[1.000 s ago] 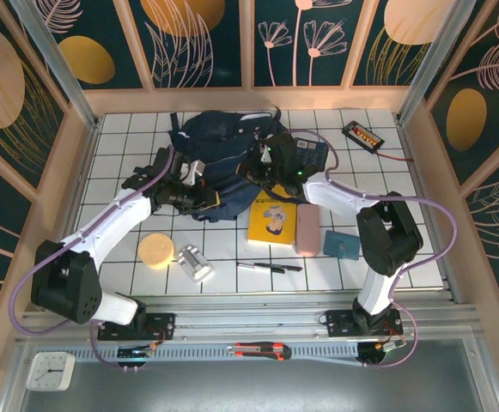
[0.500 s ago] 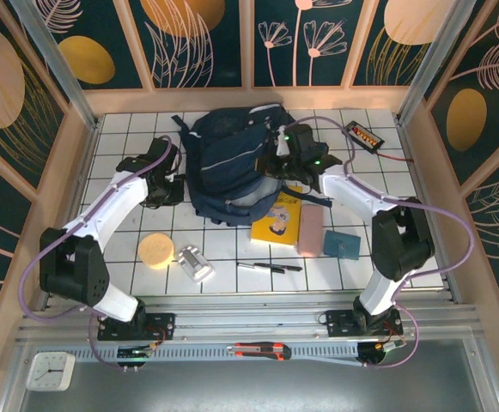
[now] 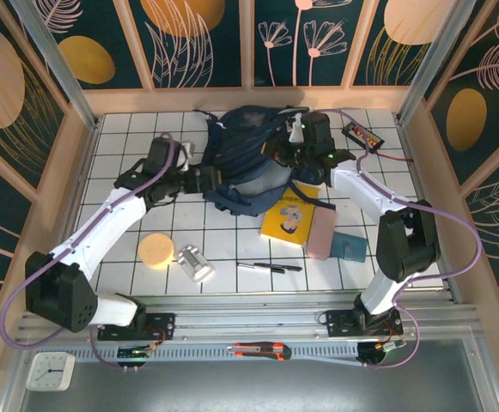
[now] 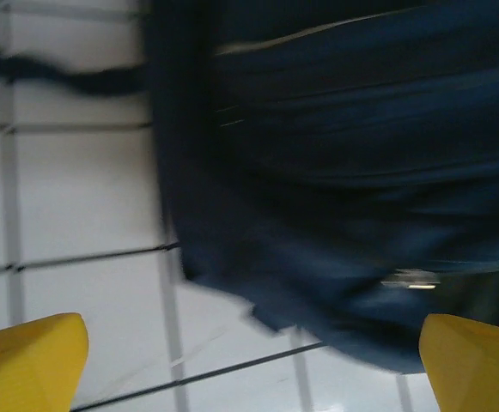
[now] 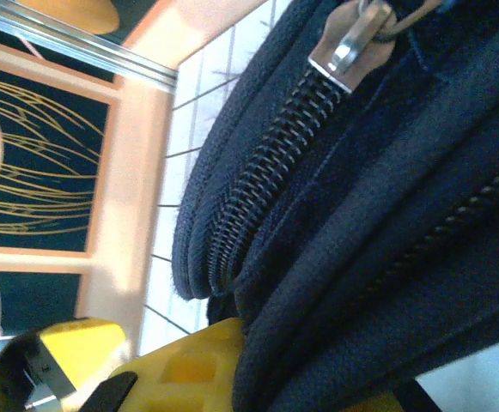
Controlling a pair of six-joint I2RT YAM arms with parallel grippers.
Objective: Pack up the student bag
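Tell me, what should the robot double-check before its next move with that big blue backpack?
1. Right gripper has hold of the student bag: ok, shut on its fabric.
2. Left gripper free to work: ok, jaws wide open, holding nothing.
3. Bag open for packing: ok, the grey lining seen in the top view shows through its open mouth.
4. Things to pack lying free: ok, the yellow book, pink case and pen lie on the table near the bag.
5. Any other opening on the bag: cannot tell.
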